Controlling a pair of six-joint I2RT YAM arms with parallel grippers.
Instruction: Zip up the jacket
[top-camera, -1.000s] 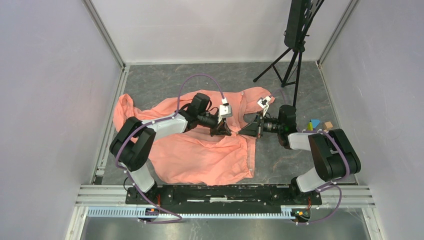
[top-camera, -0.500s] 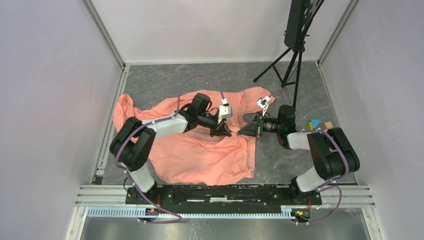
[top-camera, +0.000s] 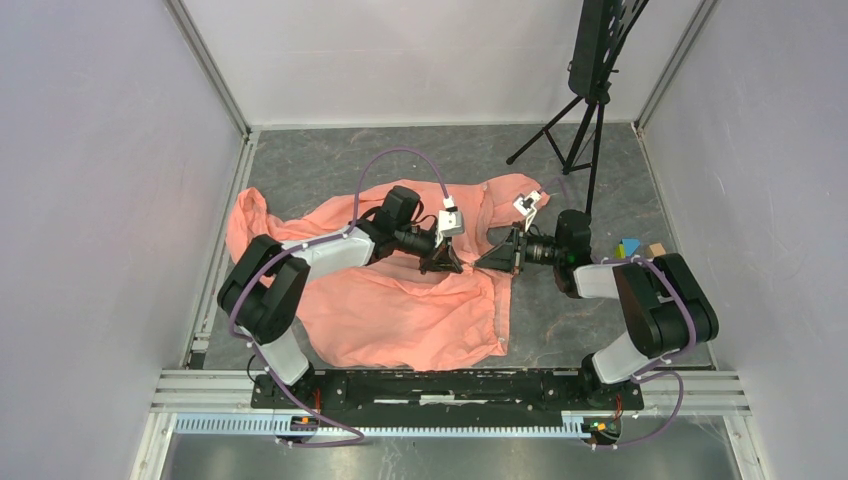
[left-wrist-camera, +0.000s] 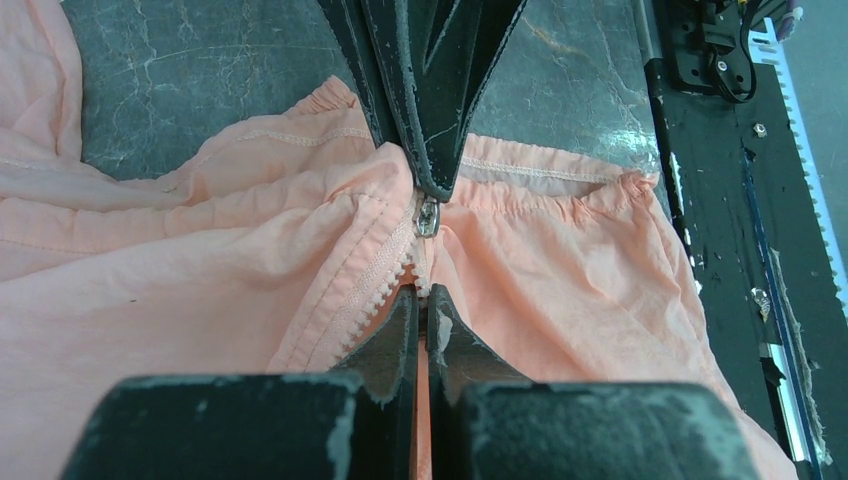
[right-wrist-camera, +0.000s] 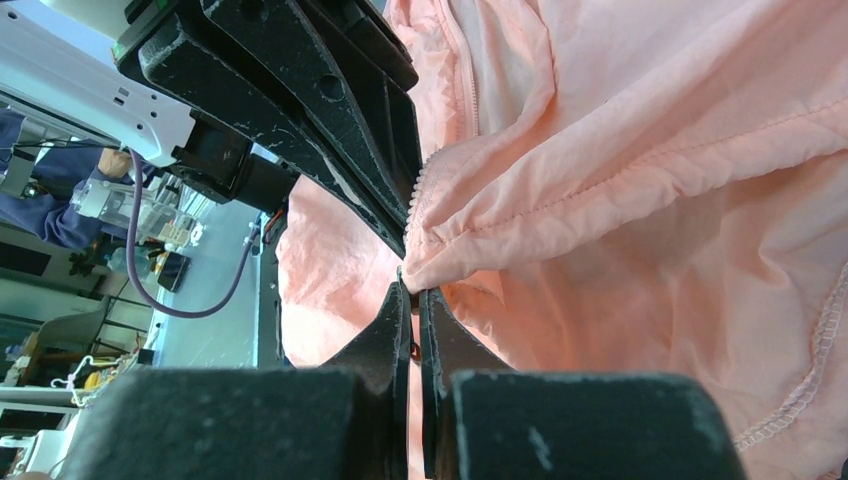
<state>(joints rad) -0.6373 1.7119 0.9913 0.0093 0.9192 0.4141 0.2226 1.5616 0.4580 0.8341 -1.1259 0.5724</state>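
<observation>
While left gripper clamps the jacket beside the slider and right gripper pinches that slider, jacket lies spread on the table | risk: slack fabric jams teeth; slider slips free

The right fingers and arm edged slightly left.

From above, behind the arm bases, we look down on the whole surface. Our wrist views hug the left hand and right hand, facing each other over one zipper stretch.
</observation>
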